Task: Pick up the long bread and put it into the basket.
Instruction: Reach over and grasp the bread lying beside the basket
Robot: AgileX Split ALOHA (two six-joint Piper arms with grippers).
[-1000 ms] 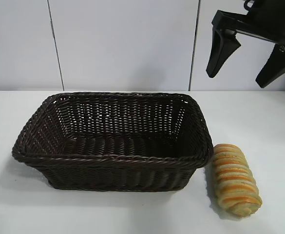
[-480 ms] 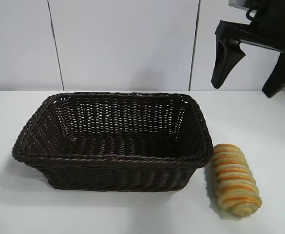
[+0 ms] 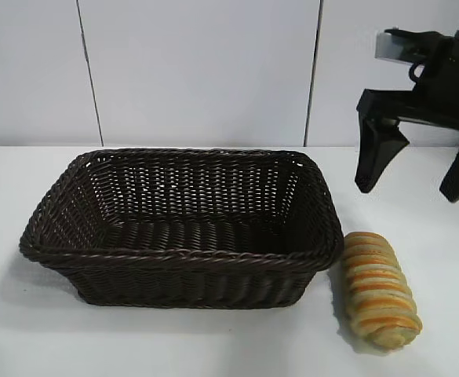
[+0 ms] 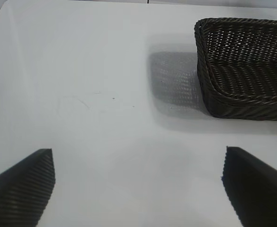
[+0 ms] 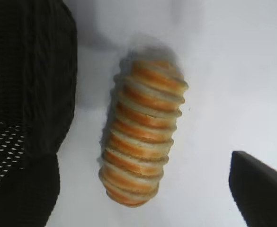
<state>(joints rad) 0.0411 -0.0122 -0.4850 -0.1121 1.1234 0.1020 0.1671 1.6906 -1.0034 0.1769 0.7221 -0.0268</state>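
The long bread (image 3: 378, 289), golden-tan with orange-brown spiral stripes, lies on the white table just right of the basket (image 3: 182, 258), a dark brown wicker basket with nothing in it. My right gripper (image 3: 408, 192) is open and hangs in the air above and behind the bread, apart from it. In the right wrist view the bread (image 5: 143, 132) lies lengthwise between the spread fingers (image 5: 261, 189), with the basket (image 5: 29, 71) beside it. My left gripper (image 4: 137, 156) is open and empty over bare table, and is out of the exterior view.
The white table (image 3: 213, 345) has bare surface in front of the basket and around the bread. A white panelled wall (image 3: 198, 71) stands behind. In the left wrist view the basket's corner (image 4: 214, 94) lies well off from the left gripper.
My right gripper has come down and a little to the right, closer to the bread, still open. The bread and basket have not moved.
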